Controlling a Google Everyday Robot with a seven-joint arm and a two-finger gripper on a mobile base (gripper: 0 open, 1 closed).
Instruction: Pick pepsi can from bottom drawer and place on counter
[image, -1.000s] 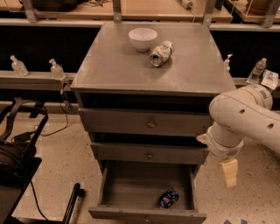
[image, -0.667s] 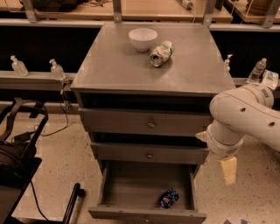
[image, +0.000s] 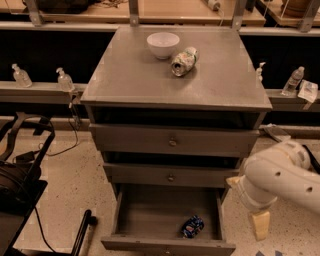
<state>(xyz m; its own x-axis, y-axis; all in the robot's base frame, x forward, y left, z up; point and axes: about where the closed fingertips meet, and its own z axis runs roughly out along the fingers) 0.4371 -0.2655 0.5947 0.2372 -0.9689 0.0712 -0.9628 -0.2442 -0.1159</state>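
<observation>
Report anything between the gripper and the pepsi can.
The gripper hangs right of the open bottom drawer; the drawer's right wall lies between it and the pepsi can. Nothing covers the can from above. On the counter, a bowl and a pale can sit near the back.

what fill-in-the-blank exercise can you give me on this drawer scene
1. The pepsi can lies in the bottom drawer, which is ____.
2. On the counter, beside a tipped green can, sits a white ____.
3. The end effector hangs outside the drawer, on the picture's ____ side.
Missing words: open; bowl; right.
</observation>
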